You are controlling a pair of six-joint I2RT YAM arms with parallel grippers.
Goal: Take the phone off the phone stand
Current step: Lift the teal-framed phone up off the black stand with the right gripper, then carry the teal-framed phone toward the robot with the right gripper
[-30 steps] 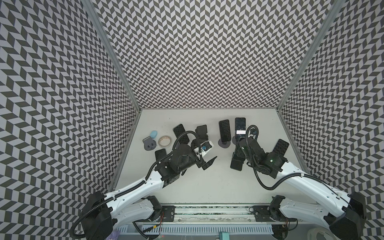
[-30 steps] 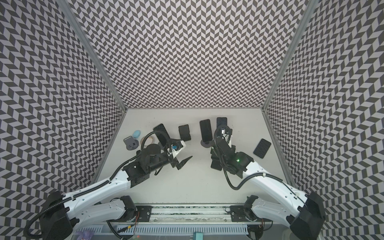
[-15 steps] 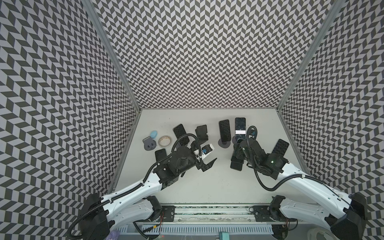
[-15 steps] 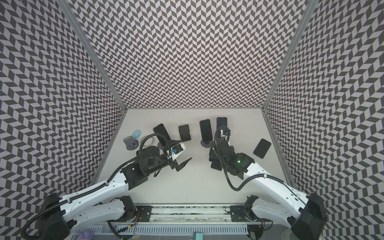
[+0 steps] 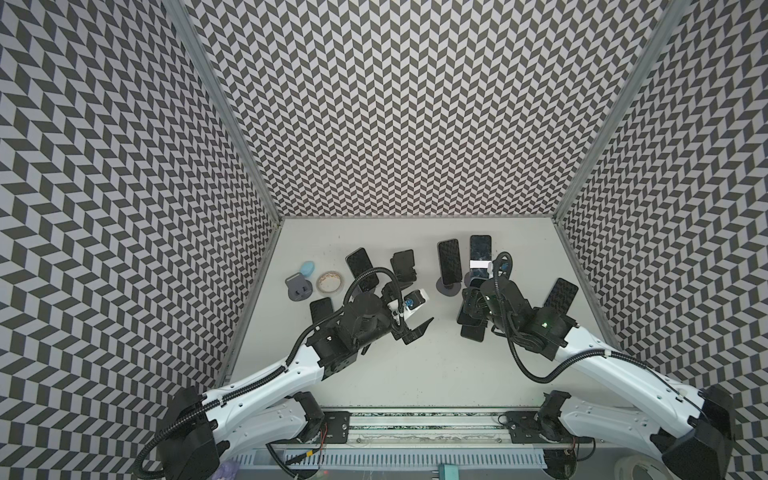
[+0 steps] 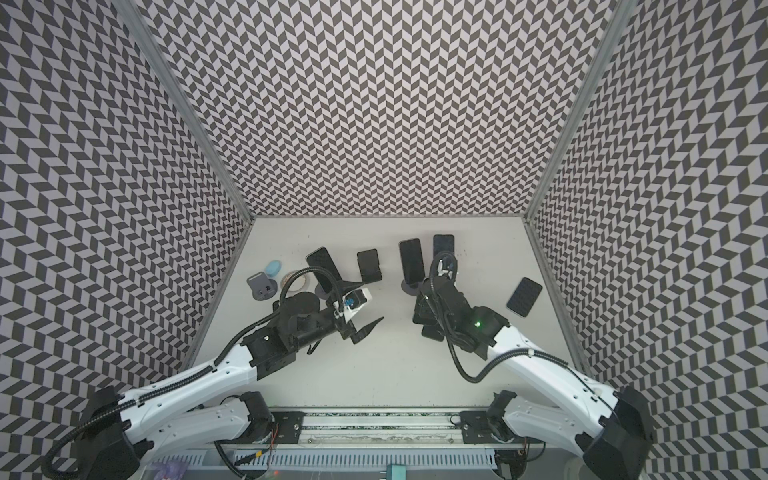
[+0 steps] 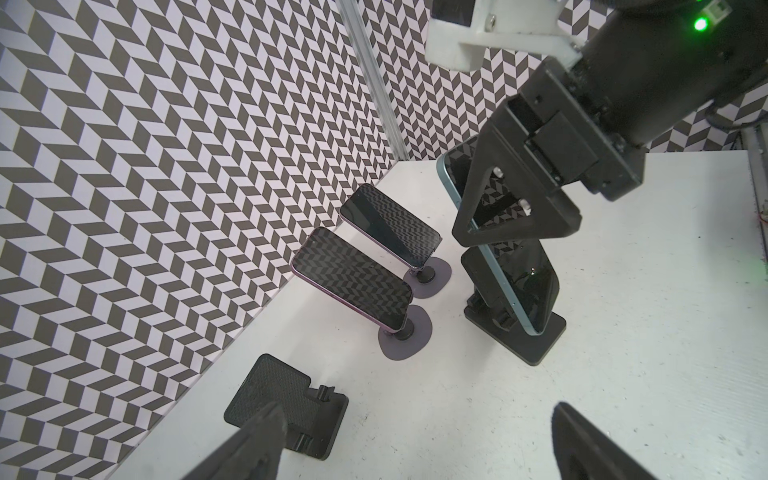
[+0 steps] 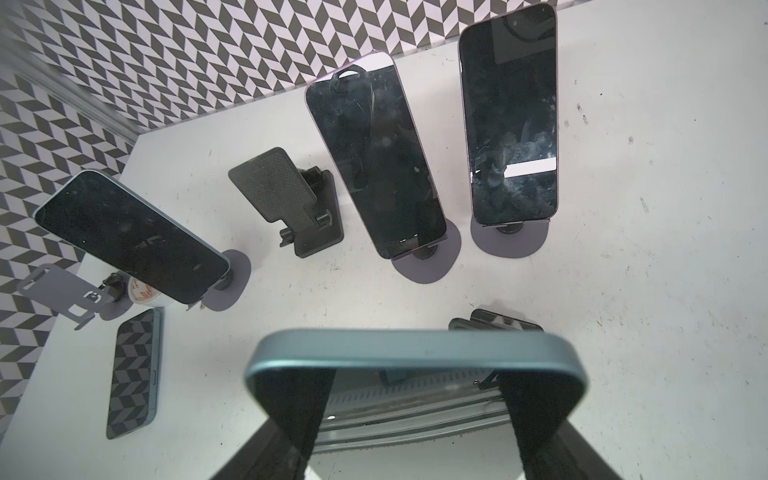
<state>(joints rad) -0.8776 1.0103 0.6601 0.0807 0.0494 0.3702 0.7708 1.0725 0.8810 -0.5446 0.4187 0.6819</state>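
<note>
Right gripper (image 8: 415, 386) clamped across blue phone (image 8: 415, 349) side edges, left gripper (image 7: 415, 442) spread wide; rigid, likely slick, light, so edge hold suits.

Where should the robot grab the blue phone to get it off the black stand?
Grab the phone by its two long edges near the top, coming from above, as the right gripper is clamped now. Held that way, it is already off the stand, just in front of it, with its bottom end free.
</note>
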